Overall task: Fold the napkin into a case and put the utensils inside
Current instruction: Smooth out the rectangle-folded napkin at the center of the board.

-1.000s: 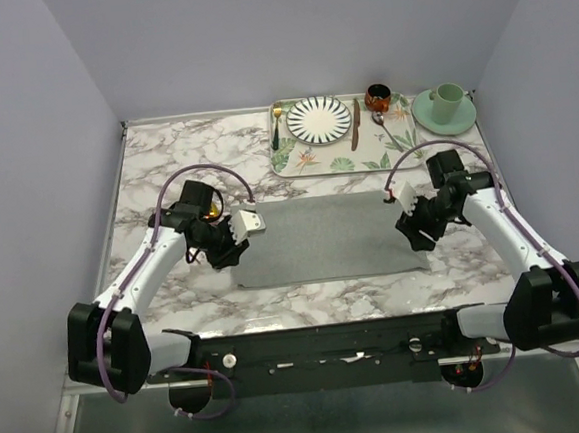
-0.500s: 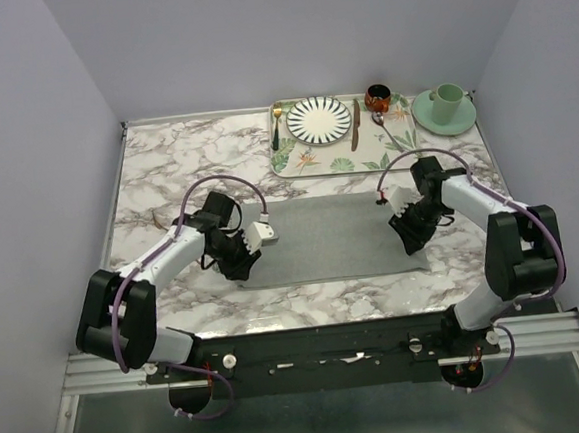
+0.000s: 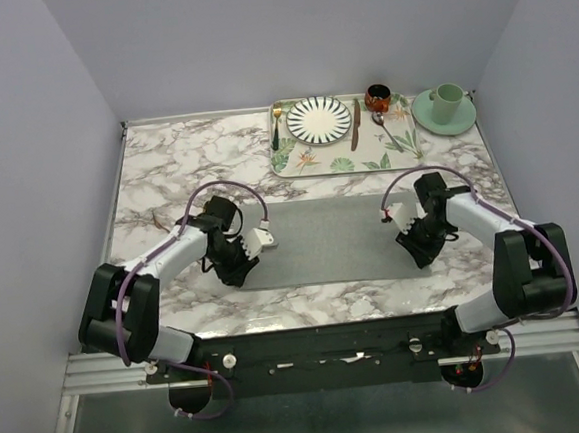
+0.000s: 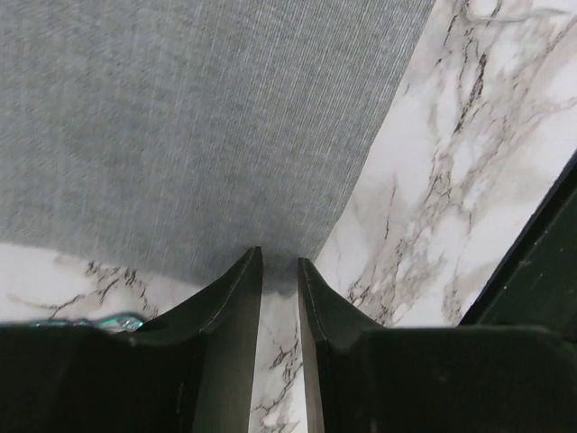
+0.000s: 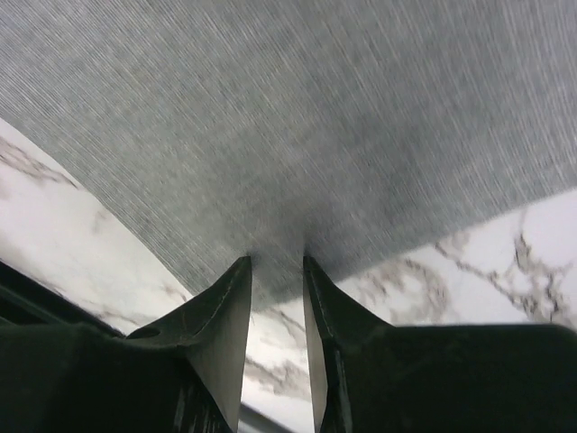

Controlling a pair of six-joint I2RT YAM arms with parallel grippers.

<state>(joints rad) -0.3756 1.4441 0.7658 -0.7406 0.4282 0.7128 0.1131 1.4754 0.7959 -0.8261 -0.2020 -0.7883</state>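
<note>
The grey napkin (image 3: 331, 238) lies flat on the marble surface (image 3: 185, 164) as a long shape. It sits in the middle, between the two arms, on the near side of the leafy tray (image 3: 295, 161) and apart from it. The left arm is bent low, with its elbow out to the side, and it reaches in toward the napkin. The left hand (image 3: 242, 273) points down at the near left corner of the napkin. From the left wrist, the left hand (image 4: 279, 257) has its two dark fingers (image 4: 239, 298) close together, with only a thin gap. The tip of the napkin's corner sits right between the fingertips, but the hand is not pinching it. The right arm is bent the same way on the other side, elbow out, reaching in. The right hand (image 3: 421, 256) points down at the near right corner. From the right wrist, the right hand (image 5: 276, 262) is narrow too. Its fingers (image 5: 230, 298) are open over the grey edge of the napkin, and the cloth looks darker just there. Both hands are down low, right at the surface. The striped plate (image 3: 319, 119) sits on the tray at the far side, well apart from both hands.
</note>
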